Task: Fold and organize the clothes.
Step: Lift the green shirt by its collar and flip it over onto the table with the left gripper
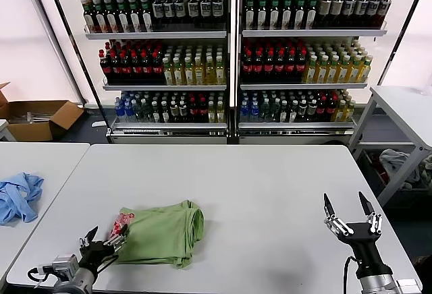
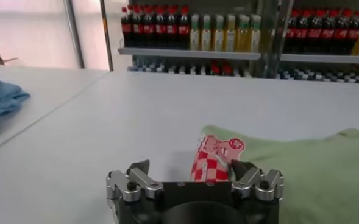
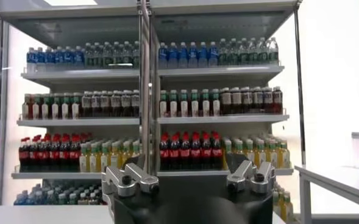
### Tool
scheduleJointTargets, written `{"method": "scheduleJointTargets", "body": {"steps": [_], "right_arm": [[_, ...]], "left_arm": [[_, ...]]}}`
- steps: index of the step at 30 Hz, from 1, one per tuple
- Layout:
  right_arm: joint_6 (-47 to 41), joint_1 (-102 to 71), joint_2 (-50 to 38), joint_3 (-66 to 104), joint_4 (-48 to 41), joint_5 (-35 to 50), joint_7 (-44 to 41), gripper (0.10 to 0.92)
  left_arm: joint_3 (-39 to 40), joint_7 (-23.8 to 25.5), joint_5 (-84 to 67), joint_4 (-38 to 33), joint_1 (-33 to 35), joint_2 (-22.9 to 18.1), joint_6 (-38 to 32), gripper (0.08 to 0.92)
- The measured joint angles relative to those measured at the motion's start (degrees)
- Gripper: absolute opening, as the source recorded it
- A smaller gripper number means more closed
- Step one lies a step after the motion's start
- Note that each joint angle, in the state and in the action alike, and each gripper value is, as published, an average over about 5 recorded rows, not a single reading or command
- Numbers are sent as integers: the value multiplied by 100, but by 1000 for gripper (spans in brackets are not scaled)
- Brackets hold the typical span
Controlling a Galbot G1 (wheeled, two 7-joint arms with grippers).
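Grippers are both gaping with nothing held: the left gripper is lying low over the table at the T-shirt's printed edge, while the right gripper is pointing forward, well apart from it. The left wrist view is showing the checked print sitting just ahead of the jaws; the right wrist view is showing only shelves of bottles.

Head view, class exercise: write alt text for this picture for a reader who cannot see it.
A crumpled light green T-shirt lies on a white table, with the left gripper open at its printed edge. The right gripper is open above the table's right side. A light blue garment lies on the next table, with bottle shelves behind.
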Motion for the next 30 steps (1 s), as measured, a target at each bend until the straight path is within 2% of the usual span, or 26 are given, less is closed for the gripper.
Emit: {"method": "scheduleJointTargets", "body": {"steps": [6,9,20,30], "right_arm": [[17,-12,8,0,-17,-17,-1,823],[20,13,30,-30,-24,-47,-1,823],[21,8,35,-29,-14,-82,14,823],[-23,110,35,-97,5,-96,57,823]], "left_arm": [[95,174,-24,134,-54,-28,-62,820],[141,243,-35,153,-82,0,-75,781],[339,346,43,163,-93,102,-307,469],[326,111,270,32,-47,222,-548,184]]}}
